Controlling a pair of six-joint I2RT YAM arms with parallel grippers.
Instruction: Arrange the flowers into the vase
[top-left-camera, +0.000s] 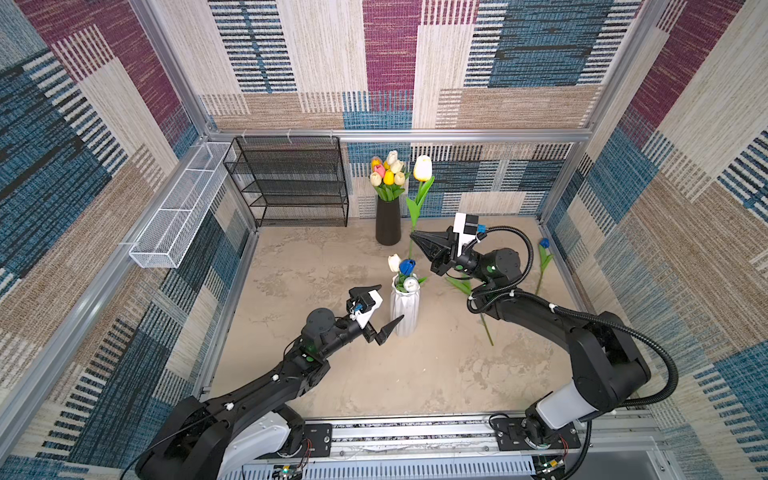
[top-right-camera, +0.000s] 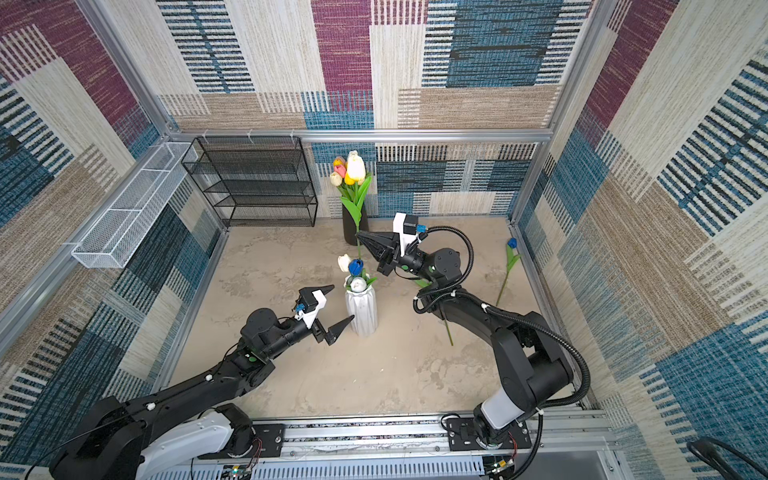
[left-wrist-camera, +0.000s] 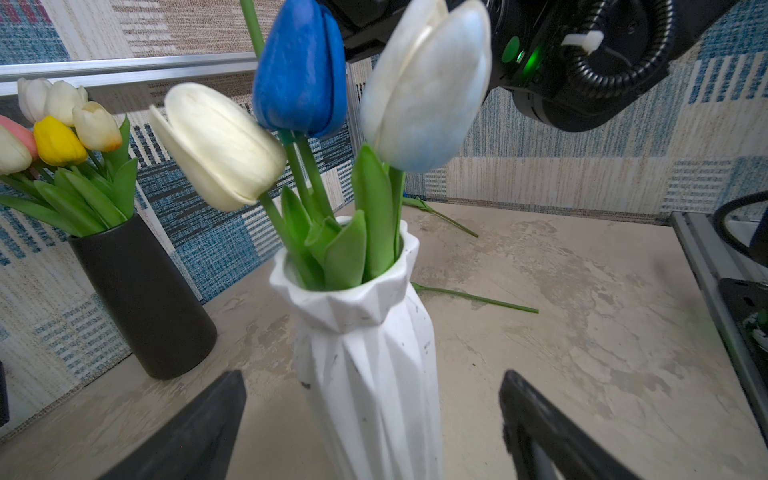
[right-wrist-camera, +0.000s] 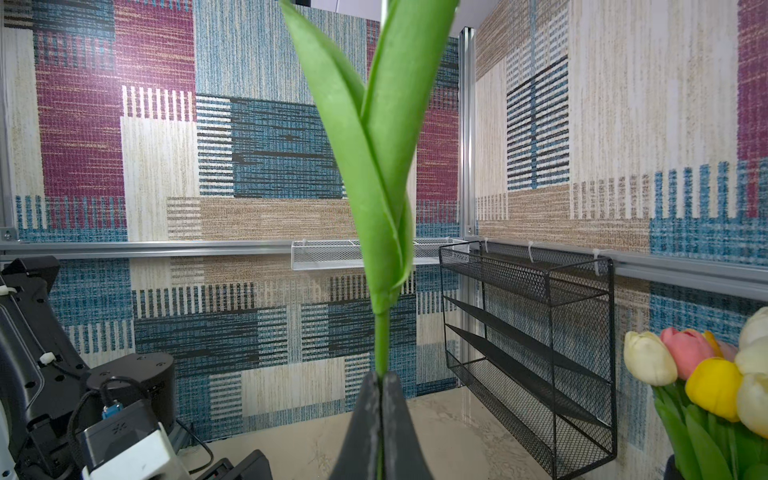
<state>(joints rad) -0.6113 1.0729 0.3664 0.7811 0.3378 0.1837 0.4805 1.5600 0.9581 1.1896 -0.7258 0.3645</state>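
A white faceted vase (top-left-camera: 405, 311) (top-right-camera: 361, 311) (left-wrist-camera: 361, 316) stands mid-table holding three flowers: cream (left-wrist-camera: 220, 145), blue (left-wrist-camera: 299, 70) and pale white (left-wrist-camera: 428, 91). My left gripper (top-left-camera: 391, 301) (top-right-camera: 343, 301) (left-wrist-camera: 372, 374) is open just left of this vase, facing its body with nothing held. My right gripper (top-left-camera: 412, 235) (top-right-camera: 357, 233) (right-wrist-camera: 381, 376) is shut on the stem of an upright cream-yellow tulip (top-left-camera: 423, 168) (top-right-camera: 356, 167), above and behind the white vase. Its leaves (right-wrist-camera: 382, 145) fill the right wrist view.
A black vase (top-left-camera: 388, 222) (left-wrist-camera: 141, 291) with several tulips (top-left-camera: 388, 170) stands at the back wall. A blue tulip (top-left-camera: 544, 243) (top-right-camera: 512, 243) lies at the right edge; another stem (top-left-camera: 486, 328) lies under the right arm. A black wire shelf (top-left-camera: 291, 183) and white mesh basket (top-left-camera: 183, 208) are back left.
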